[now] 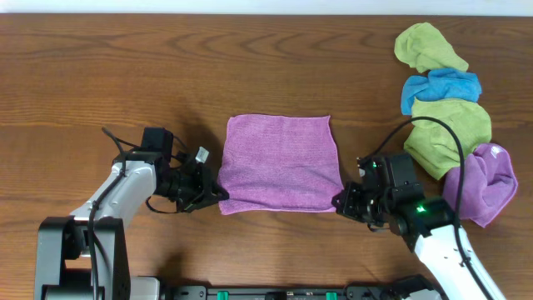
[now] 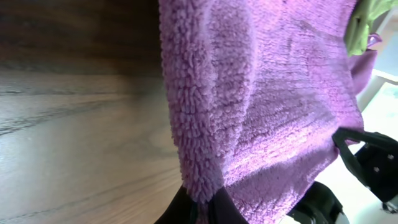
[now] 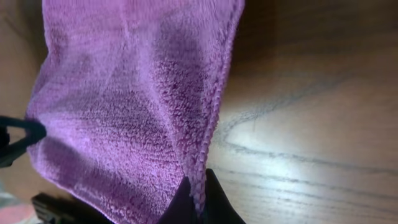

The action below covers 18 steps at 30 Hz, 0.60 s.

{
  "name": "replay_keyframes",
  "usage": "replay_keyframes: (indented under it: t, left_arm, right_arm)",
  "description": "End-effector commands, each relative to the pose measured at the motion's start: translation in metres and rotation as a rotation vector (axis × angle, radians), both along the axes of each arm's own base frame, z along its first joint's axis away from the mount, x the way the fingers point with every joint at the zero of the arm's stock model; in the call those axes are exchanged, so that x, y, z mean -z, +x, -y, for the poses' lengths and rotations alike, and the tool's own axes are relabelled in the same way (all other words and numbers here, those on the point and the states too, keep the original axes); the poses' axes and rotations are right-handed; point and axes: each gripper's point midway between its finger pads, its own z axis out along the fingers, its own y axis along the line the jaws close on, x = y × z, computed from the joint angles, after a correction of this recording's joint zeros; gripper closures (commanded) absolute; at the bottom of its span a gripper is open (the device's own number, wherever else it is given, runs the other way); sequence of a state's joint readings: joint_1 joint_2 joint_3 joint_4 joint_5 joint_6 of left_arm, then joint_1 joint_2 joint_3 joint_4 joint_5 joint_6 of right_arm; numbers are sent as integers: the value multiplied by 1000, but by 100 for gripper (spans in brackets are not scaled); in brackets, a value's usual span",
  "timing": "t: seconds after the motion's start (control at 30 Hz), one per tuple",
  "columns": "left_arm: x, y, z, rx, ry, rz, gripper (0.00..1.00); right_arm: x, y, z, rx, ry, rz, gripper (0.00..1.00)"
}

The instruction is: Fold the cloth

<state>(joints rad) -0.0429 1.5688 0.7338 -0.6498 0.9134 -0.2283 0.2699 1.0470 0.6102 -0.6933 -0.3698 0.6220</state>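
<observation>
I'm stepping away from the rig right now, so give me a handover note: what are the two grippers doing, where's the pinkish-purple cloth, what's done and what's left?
Left gripper: shut on the near left corner of the cloth.
Right gripper: shut on its near right corner.
Cloth: far part on the table, near edge lifted; spare cloths are piled at the right.
Done: both near corners pinched.
Left: no fold made yet; probably carry the near edge over to the far edge, then release.
</observation>
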Motion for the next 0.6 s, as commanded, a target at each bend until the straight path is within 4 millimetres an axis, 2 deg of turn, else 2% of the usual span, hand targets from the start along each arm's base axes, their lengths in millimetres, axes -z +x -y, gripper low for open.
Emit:
replay_keyframes:
  t: [0.0, 0.13, 0.2, 0.37, 0.57]
  left_arm:
    - [-1, 10, -5, -17, 22, 38, 94]
    - [-5, 42, -4, -124, 11, 85, 94]
    - [-9, 63, -5, -180, 6, 136, 94]
    - [-14, 101, -13, -277, 44, 254, 94]
    - [-15, 135, -24, -361, 90, 366, 94]
  right_arm:
    - [1, 16, 17, 48, -98, 75, 99]
    - [-7, 46, 23, 95, -140, 194, 99]
    - [-3, 57, 24, 102, -154, 211, 99]
    - [16, 83, 17, 80, -162, 235, 99]
    - [22, 105, 21, 101, -209, 289, 99]
